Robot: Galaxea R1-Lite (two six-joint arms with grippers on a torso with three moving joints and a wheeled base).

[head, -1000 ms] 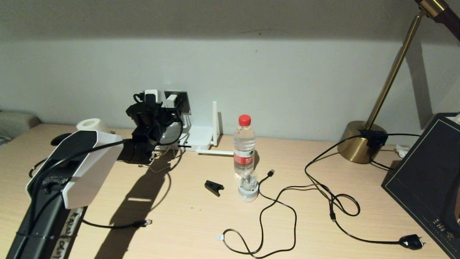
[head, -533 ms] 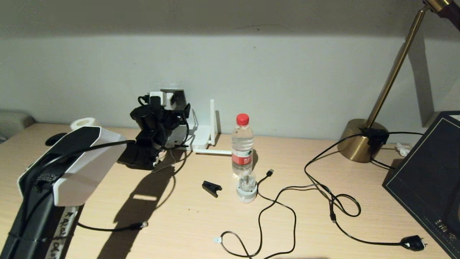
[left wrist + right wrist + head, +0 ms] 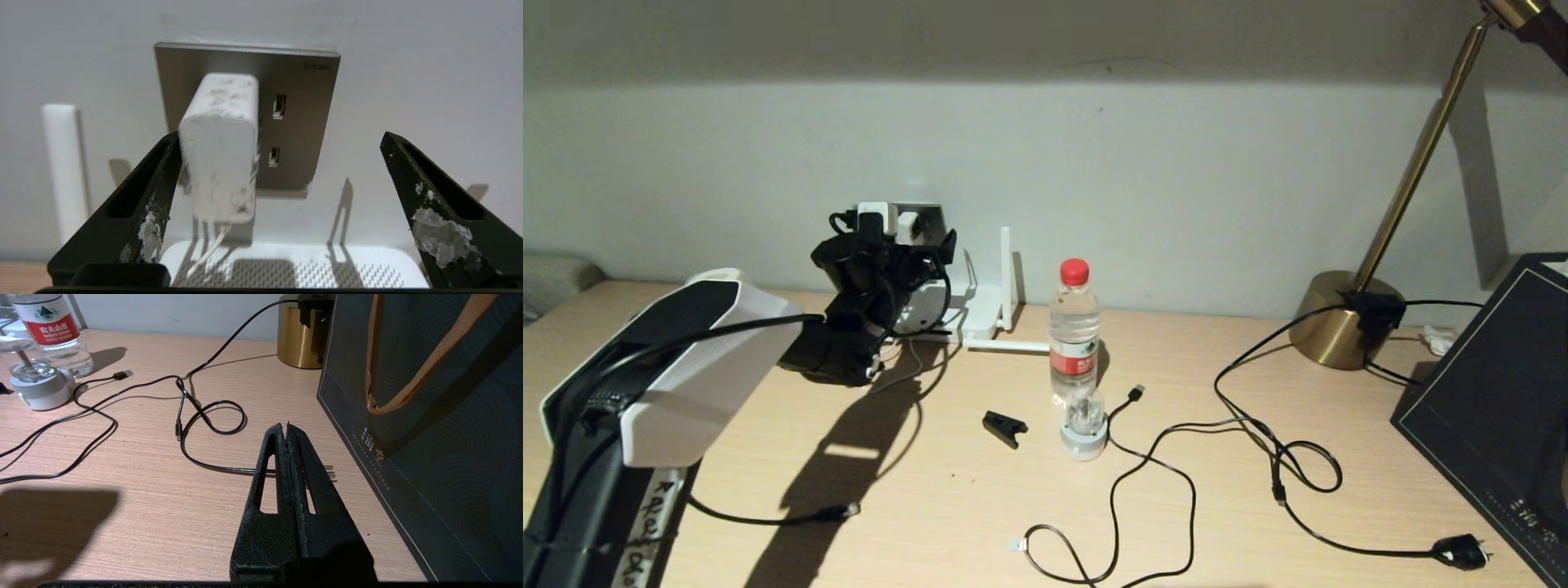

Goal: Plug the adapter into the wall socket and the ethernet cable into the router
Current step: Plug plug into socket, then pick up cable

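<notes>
The white adapter (image 3: 220,147) sticks out of the grey wall socket (image 3: 302,122), its thin white cord dropping to the white router (image 3: 310,265) below. My left gripper (image 3: 280,136) stands open in front of the socket. One finger is close beside the adapter and the other is well apart from it. In the head view the adapter (image 3: 907,224), the socket (image 3: 929,216) and the router (image 3: 976,310) sit at the back wall. The ethernet cable (image 3: 768,518) lies on the table by my left arm, its plug (image 3: 849,510) loose. My right gripper (image 3: 286,426) is shut on nothing, low over the table.
On the table stand a water bottle (image 3: 1076,327), a small glass piece on a white base (image 3: 1085,426) and a black clip (image 3: 1005,426). A USB cable (image 3: 1137,393), a black mains plug (image 3: 1458,551), a brass lamp base (image 3: 1343,322) and a dark bag (image 3: 1494,400) are at the right.
My left gripper's jaws have spread wide and let go of the adapter, which stays in the socket. The left arm has drawn back a little. The right gripper has not moved.
</notes>
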